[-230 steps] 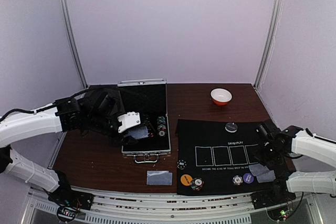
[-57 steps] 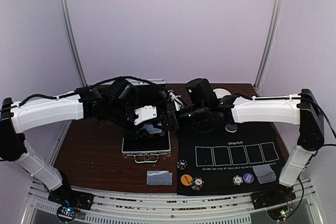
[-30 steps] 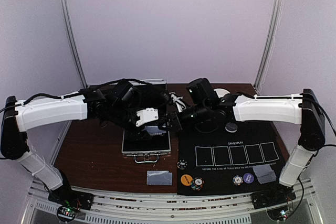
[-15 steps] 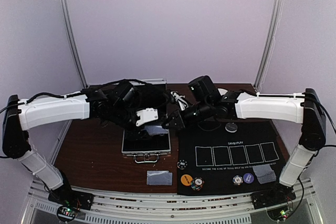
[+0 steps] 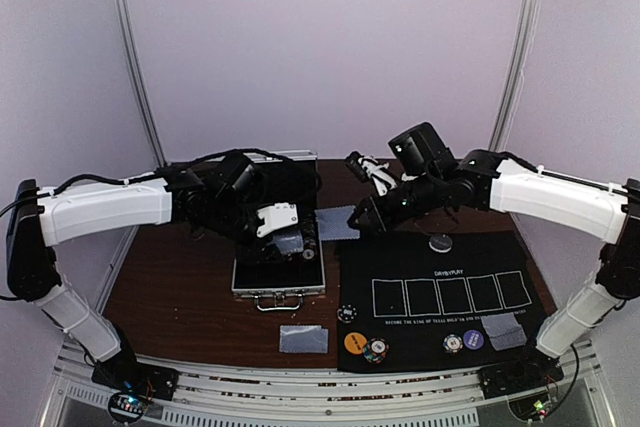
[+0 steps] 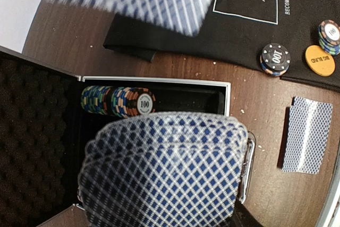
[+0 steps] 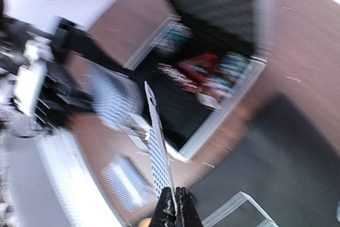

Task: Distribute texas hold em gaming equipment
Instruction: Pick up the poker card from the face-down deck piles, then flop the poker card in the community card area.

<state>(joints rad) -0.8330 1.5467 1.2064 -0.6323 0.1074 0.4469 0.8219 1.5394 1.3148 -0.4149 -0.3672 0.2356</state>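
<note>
— Entry one, step in hand: what are you carrying?
— One grey-blue-backed card (image 7: 155, 147). It is pinched by its lower edge in your right claw (image 7: 172, 208), with the tips pressed together on it. In the overhead view it hangs mid-frame, above the upper-left corner of the black felt mat (image 5: 400, 257) and just right of the aluminium case (image 5: 280, 290).

— Handling advice?
— The card stands edge-on and the grip is thin. Keep the tips tight, travel slowly, and tip the card flat only once it is close to the felt. By my reading it belongs in one of the five white boxes (image 5: 450, 296), all bare. Lower it inside the lines, then let go. Steer wide of the chip stacks (image 5: 375, 350) along the mat's bottom edge.

— Entry two, the stock?
— Deck of cards (image 6: 164, 168), slightly fanned, clamped in your left claw (image 5: 283, 237) above the open case. The claw's fingers hide beneath the deck. Hold it level.

— Arm poses?
— Right arm: rises along the right edge, then runs left across the top of the mat, wrist angled down-left.
— Left arm: rises at the left edge, then reaches right to the case, wrist bent downward.
</note>
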